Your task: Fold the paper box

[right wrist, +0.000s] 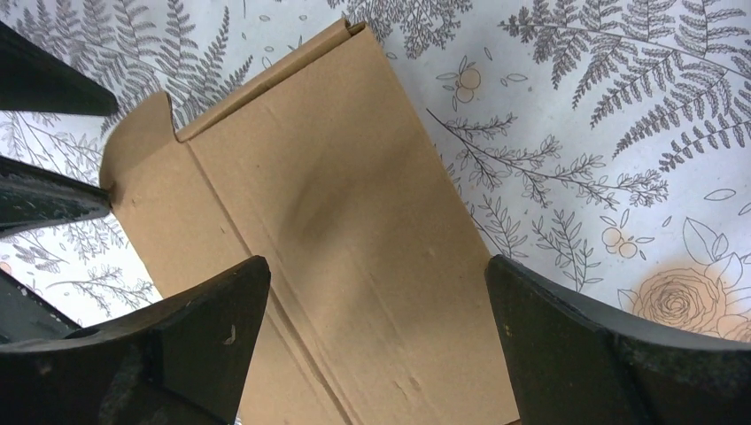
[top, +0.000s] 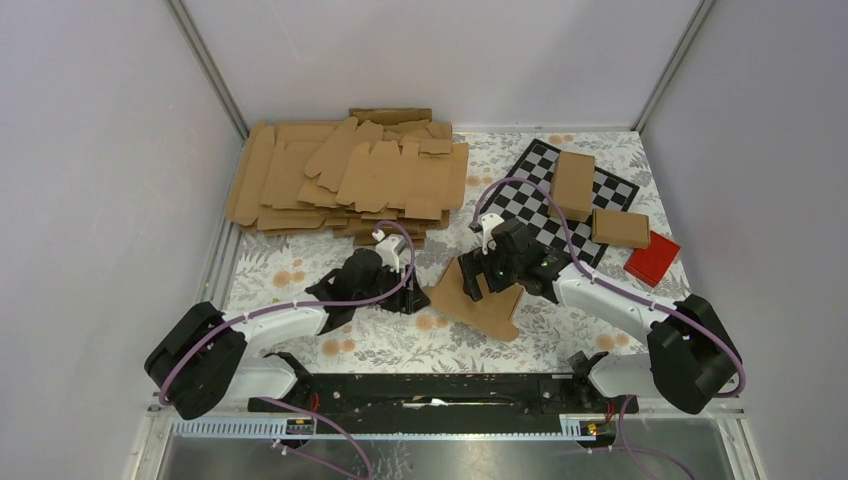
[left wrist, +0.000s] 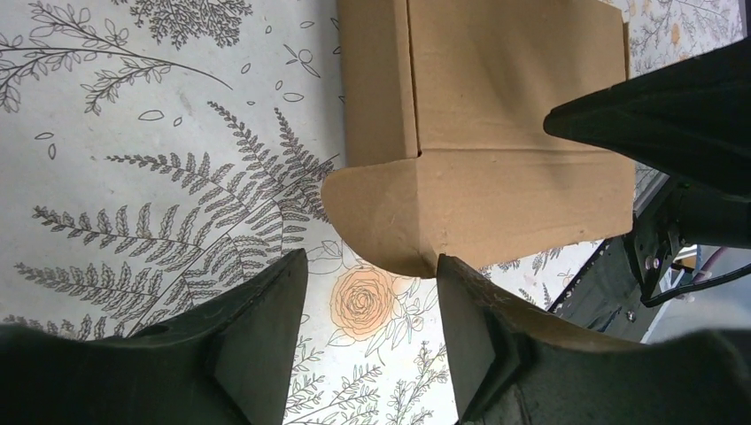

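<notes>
Lying toward the middle of the table's (top: pixel 300 270) near edge, the paper box (top: pixel 483 300) is flanked by the left gripper (left wrist: pixel 367 274), parted at a rounded flap (left wrist: pixel 381 217), and the right gripper (right wrist: pixel 376 266), spread wide, neither holding; the next fold is judged pending, needing that flap pinched

Count, table as seen from above.

- left arm (top: pixel 270 322), right arm (top: pixel 620 305): two arms.
- left gripper (left wrist: pixel 370 266), right gripper (right wrist: pixel 376 266): two grippers, one per arm, two fingers on each.
- paper box (top: pixel 485 300): one, a partly folded creased sheet.
- heap of flat blanks (top: pixel 350 175): one heap; the sheets overlap, so there are several, but the exact number cannot be told.
- closed cartons: two, the far carton (top: pixel 573 183) and the near carton (top: pixel 620 228).
- checkerboard (top: pixel 530 170): one.
- red block (top: pixel 652 258): one.
- floral cloth (top: pixel 300 270): one.
</notes>
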